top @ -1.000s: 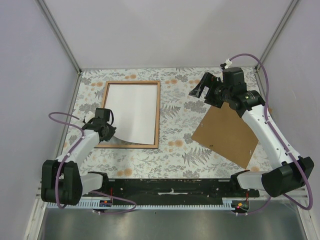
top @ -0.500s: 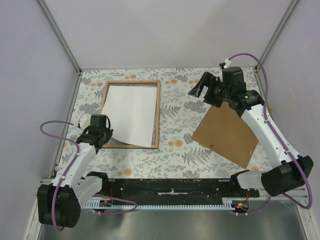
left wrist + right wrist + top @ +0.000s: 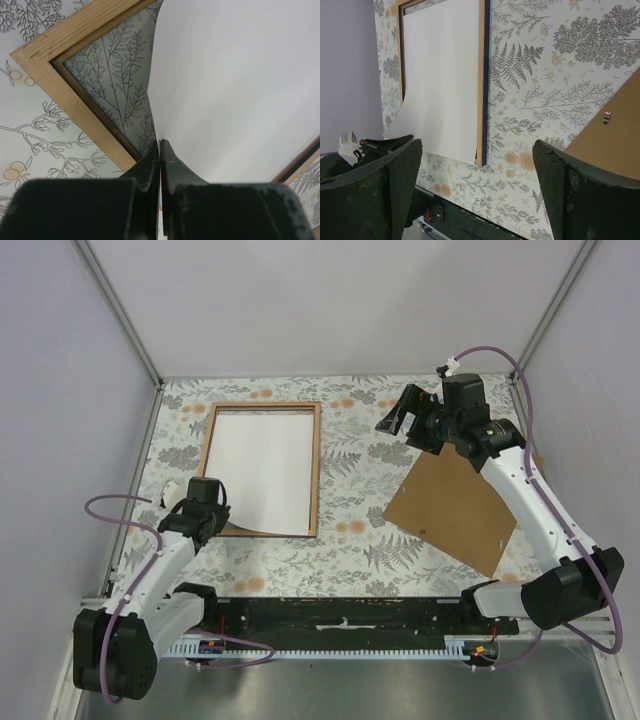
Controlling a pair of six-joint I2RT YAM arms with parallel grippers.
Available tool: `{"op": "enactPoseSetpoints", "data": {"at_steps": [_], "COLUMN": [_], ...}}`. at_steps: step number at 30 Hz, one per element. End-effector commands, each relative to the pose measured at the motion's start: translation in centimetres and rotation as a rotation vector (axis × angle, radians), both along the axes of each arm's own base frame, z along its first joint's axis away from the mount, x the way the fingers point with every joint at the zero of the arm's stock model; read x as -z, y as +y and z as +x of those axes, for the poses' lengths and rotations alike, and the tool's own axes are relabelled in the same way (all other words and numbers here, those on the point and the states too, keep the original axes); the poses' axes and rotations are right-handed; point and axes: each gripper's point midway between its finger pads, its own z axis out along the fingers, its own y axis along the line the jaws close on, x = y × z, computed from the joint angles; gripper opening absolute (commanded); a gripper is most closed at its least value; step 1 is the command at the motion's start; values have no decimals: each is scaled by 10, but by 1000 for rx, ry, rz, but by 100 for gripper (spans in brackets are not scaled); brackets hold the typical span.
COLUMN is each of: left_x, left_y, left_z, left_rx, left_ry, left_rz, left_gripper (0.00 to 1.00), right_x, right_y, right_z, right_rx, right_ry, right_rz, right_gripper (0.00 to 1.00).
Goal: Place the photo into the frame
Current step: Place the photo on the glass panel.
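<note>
**Left gripper pinches the photo's corner over the frame**

My left gripper (image 3: 160, 146) has its fingers pressed together on the near-left corner of the photo (image 3: 235, 90). That corner curls up off the surface, white back facing up. The rest of the sheet lies inside the frame (image 3: 75, 102), which rests wood face up on the left half of the floral tabletop (image 3: 360, 550). My right gripper (image 3: 397, 418) hangs with its fingers spread wide, holding nothing, above the far right of the tabletop. Just beside it, nearer me, lies the brown backing board (image 3: 455, 505), well apart from the frame.
</note>
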Motion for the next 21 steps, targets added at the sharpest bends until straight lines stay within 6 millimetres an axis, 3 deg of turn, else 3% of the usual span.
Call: {"op": "enactPoseSetpoints", "data": {"at_steps": [1, 21], "left_x": [9, -8], "left_y": [3, 3], "left_z": [-6, 39], "left_rx": [-86, -51], "left_ry": [2, -16], "left_rz": [-24, 39], "left_gripper": [2, 2], "right_x": [-6, -2], "right_y": [3, 0], "right_z": [4, 6], "right_rx": [-27, -32], "right_ry": [-46, -60], "right_rz": [-7, -41], "right_gripper": [98, 98]}}
